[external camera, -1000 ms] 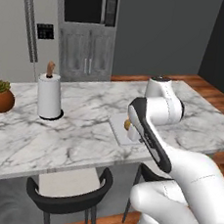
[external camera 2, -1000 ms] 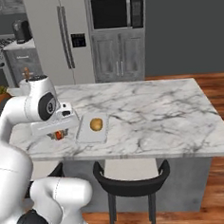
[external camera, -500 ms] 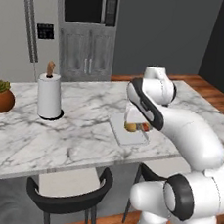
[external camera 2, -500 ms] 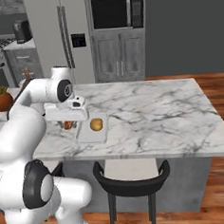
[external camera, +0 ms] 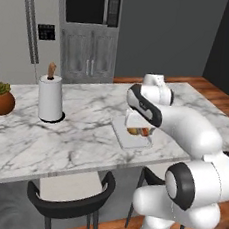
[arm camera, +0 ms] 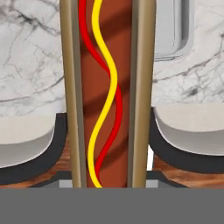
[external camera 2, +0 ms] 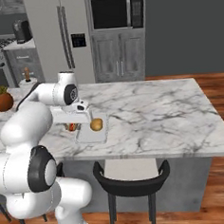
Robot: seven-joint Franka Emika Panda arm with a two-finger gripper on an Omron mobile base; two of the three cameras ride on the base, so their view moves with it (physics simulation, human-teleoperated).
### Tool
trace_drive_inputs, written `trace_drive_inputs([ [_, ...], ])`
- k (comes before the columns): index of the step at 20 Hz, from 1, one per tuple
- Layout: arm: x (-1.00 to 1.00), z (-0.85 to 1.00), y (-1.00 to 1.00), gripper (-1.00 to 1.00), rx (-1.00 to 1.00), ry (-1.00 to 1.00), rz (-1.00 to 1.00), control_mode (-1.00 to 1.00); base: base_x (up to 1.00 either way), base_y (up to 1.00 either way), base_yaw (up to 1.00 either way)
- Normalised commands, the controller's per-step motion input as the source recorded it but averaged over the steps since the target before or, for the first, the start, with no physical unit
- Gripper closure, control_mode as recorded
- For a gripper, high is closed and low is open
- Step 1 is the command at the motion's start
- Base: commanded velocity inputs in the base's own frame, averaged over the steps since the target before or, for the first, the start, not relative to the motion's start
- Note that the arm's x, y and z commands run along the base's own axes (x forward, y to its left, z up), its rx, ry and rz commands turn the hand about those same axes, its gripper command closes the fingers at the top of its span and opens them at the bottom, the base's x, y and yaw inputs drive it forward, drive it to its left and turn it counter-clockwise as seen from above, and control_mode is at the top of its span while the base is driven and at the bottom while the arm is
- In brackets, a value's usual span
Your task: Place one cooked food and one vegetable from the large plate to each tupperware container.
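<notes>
**Hot dog clamped short of the container**

Carrying a hot dog [arm camera: 107, 87]; the tool [arm camera: 109, 144] is clenching on its bun, pads [arm camera: 26, 135] pressing both flanks in the hand view; sausage is running lengthwise between the jaws, with wavy red and yellow sauce lines on top.

In the base views the tool [external camera: 137, 130] is hanging high, still short of a tupperware container [external camera: 126, 139] near the front edge of the marble table [external camera: 58, 140]; a round golden-brown food piece [external camera 2: 96, 124] is already lying in that tray, just beside the red bit under the tool. The large plate I cannot make out here.

Risks, as I judge them: soft bun may be squashing or sliding out if the grip is loosening too high; the long hot dog could be landing across the tray rim or on the round piece and tipping onto the table; the shallow wall is giving little catch.

Materials: tray is translucent pale grey, rounded corners, smooth plastic; table is glossy white marble with grey veins; bun is tan and matte.
</notes>
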Motion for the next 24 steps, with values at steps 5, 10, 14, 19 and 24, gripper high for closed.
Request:
trace_drive_inputs([
  [5,0.32,-0.29,0.0,1.0,0.0,-0.12,0.01,-1.0,0.0,0.0,0.0],
  [10,0.39,0.0,0.13,1.0,-0.04,0.0,0.03,-1.0,0.0,0.0,0.0],
  [14,0.29,0.0,0.01,1.0,-0.04,0.0,0.06,-1.0,0.0,0.0,0.0],
  [19,0.45,0.0,0.0,1.0,-0.01,0.0,0.06,-1.0,0.0,0.0,0.0],
  [24,0.25,-0.16,0.0,1.0,0.0,0.0,0.04,-1.0,0.0,0.0,0.0],
])
